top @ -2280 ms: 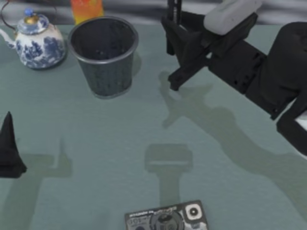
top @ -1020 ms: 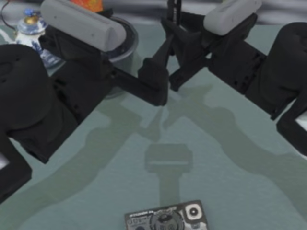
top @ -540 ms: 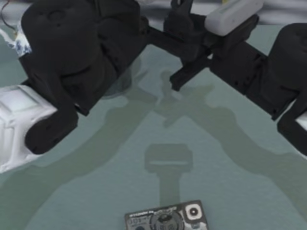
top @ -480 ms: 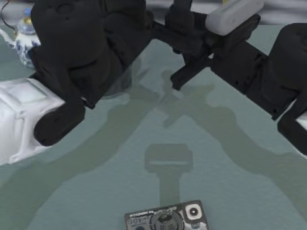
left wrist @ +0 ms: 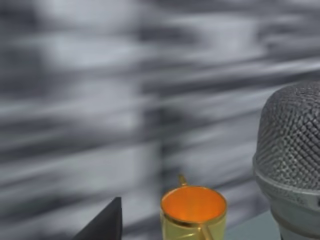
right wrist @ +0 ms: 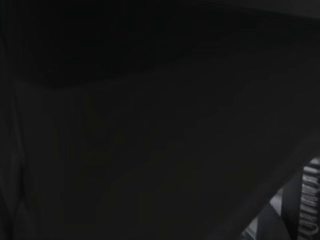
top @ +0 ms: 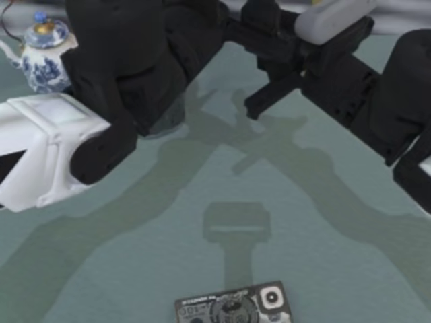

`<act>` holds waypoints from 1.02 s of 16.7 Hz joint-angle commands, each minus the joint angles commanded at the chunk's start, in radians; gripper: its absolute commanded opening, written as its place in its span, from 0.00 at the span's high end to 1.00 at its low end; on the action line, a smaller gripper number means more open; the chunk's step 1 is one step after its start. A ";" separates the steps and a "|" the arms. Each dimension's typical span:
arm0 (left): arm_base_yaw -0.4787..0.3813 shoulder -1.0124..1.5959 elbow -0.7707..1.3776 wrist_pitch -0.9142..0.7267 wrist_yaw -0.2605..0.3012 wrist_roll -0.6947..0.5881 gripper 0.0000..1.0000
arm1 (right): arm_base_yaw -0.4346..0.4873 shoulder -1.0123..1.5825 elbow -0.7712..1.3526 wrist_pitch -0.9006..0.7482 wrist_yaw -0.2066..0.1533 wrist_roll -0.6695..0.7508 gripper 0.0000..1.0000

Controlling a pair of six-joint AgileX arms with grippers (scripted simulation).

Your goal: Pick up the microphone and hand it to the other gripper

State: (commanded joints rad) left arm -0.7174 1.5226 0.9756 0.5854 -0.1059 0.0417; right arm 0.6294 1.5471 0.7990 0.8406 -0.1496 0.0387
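The microphone's silver mesh head [left wrist: 292, 160] stands upright in the air, close in the left wrist view; its black handle is hidden. In the top view the microphone is hidden behind the arms. My right gripper [top: 259, 47] is at the back centre, where the microphone was held upright in earlier frames. My left gripper [top: 232, 30] has reached in against it from the left. One of its black fingertips [left wrist: 107, 225] sits well apart from the mesh head, so it is open. The right wrist view is dark.
A blue-and-white teapot [top: 44, 50] stands at the back left. My left arm [top: 128, 74] covers the bin. A yellow cup with an orange inside [left wrist: 194, 212] stands beyond the microphone. A black printed box [top: 232, 306] lies at the front edge.
My left arm has swung in from the left and stretched toward the back centre until its gripper meets my right gripper. My right arm has edged slightly to the right.
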 joint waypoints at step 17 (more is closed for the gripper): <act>0.000 0.000 0.000 0.000 0.000 0.000 1.00 | 0.000 0.000 0.000 0.000 0.000 0.000 1.00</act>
State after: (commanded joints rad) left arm -0.7174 1.5226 0.9756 0.5854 -0.1059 0.0417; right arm 0.6294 1.5471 0.7990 0.8406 -0.1496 0.0387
